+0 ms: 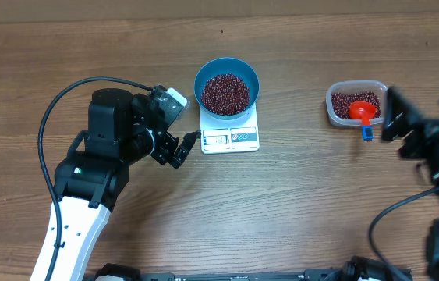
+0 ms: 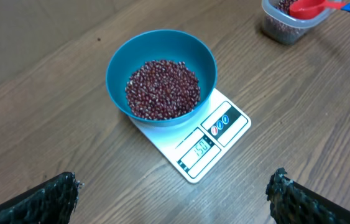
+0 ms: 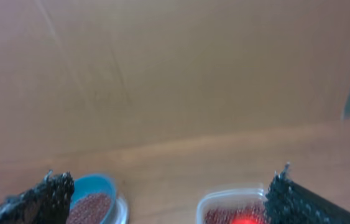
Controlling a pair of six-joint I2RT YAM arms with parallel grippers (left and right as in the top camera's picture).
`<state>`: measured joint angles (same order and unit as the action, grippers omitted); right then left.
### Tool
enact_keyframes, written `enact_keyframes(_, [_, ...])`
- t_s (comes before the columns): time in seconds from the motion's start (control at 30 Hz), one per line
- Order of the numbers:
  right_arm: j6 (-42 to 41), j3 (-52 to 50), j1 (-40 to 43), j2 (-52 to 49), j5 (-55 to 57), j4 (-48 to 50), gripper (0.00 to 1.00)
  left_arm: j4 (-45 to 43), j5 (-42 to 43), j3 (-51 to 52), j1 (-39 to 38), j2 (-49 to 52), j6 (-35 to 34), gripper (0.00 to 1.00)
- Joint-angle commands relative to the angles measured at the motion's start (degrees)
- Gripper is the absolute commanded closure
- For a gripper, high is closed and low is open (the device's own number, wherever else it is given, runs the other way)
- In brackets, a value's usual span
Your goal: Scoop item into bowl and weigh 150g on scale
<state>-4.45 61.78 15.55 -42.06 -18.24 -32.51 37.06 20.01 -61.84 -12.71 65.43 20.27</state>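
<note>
Left gripper [image 2: 173,182] spread wide and empty, hanging well above the table [image 2: 50,124], just short of the scale [image 2: 227,121]. Bowl [image 2: 117,70] sits on the scale's far half, beans [image 2: 162,89] heaped inside. Display seems to read 150. Right gripper [image 3: 170,177] likewise spread, holding nothing, high up to the right of the clear tub [image 1: 334,109]. Red scoop [image 1: 362,112] rests in it on more beans. Tub well apart from the scale.

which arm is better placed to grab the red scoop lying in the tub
Right. The right gripper, open, is moving high above the table, to the right of the clear tub, and the red scoop has its handle sticking out past the rim. The left gripper, also open, is across the table by the scale.
</note>
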Motion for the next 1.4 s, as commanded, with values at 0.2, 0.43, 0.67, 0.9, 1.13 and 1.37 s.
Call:
enact_keyframes(0.2, [0.1, -31.1, -12.0, 12.6, 12.6, 25.6, 0.00, -0.2, 0.8, 0.1, 0.3, 0.2, -0.6, 0.00])
enact_keyframes(0.43, [0.0, -45.2, -14.5, 19.3, 13.0, 37.6, 0.00, -0.2, 0.8, 0.1, 0.3, 0.2, -0.6, 0.01])
enact_keyframes(0.67, [0.0, -51.1, -14.6, 25.6, 13.0, 38.2, 0.00, -0.2, 0.8, 0.1, 0.3, 0.2, -0.6, 0.00])
enact_keyframes(0.9, [0.1, -56.9, -14.6, 32.6, 13.1, 38.5, 0.00, -0.2, 0.8, 0.1, 0.3, 0.2, -0.6, 0.01])
enact_keyframes(1.13, [0.1, -60.6, -14.6, 36.5, 13.1, 38.5, 0.00, -0.2, 0.8, 0.1, 0.3, 0.2, -0.6, 0.00])
enact_keyframes(1.37, [0.0, -61.3, -14.6, 41.9, 13.1, 31.7, 0.00, -0.2, 0.8, 0.1, 0.3, 0.2, -0.6, 0.00])
